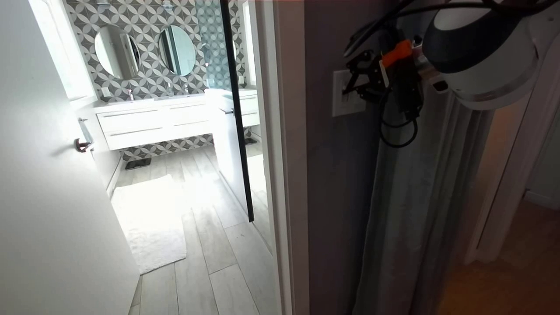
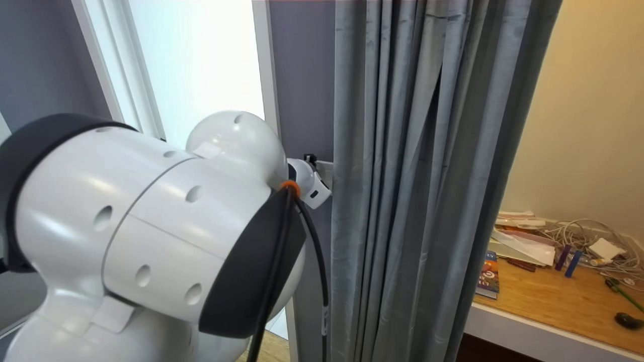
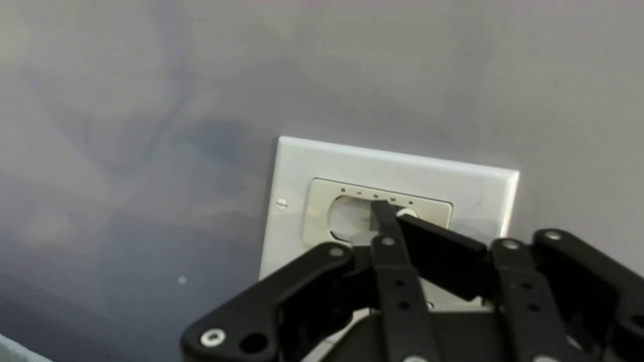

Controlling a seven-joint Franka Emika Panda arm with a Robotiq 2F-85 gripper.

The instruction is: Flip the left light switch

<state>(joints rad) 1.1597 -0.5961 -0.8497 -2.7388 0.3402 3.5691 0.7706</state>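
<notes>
One robot arm (image 2: 161, 216) fills the near foreground in an exterior view and screens most of the wall plate (image 3: 387, 168) there; two black cables (image 2: 318, 249) trail from the arm; one grey curtain (image 2: 392, 201) hangs just beside the plate. The gripper (image 3: 395, 213) overlies the plate in the wrist view; its two fingers (image 3: 397, 281) show tips close to each other, though whether they meet cannot be told; contact with the plate cannot be confirmed; the light switch (image 3: 347, 216) is set in that plate, partly behind the fingertips. Surroundings, counted: one door (image 1: 48, 175), standing open; one white mat (image 1: 153, 227); two round mirrors (image 1: 117, 51) in clear view; on a wooden surface (image 2: 548, 301), one book (image 2: 488, 275), one purple stick (image 2: 563, 257) and one blue stick (image 2: 573, 263).
</notes>
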